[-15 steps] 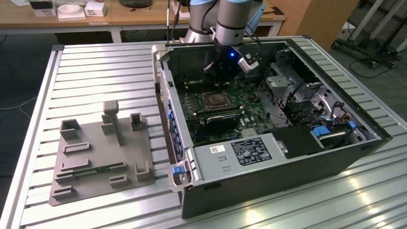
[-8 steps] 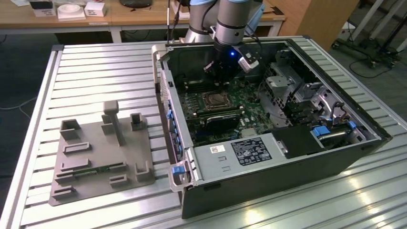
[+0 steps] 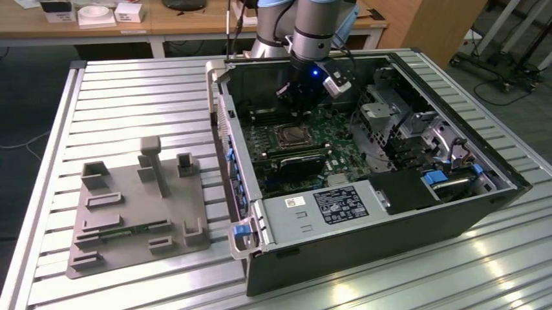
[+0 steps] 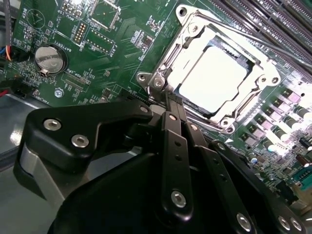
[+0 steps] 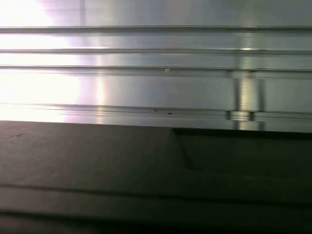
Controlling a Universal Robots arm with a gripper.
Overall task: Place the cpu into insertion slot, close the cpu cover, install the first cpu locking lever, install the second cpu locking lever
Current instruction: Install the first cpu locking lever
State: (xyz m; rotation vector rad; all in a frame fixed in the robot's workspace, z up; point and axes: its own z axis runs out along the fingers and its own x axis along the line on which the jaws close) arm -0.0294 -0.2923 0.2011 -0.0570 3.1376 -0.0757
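Gripper (image 4: pixel 168 100) closed on nothing, tips together at 7 o'clock of the cpu cover (image 4: pixel 222 114); probably thin, stiff, springy metal, best pressed at its rim.

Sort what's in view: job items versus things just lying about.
Job:
- cpu, seated in the insertion slot
- cpu cover, down over it
- claw, at the socket's corner

Lying about:
- coin battery
- grey fixture tray
- memory slots
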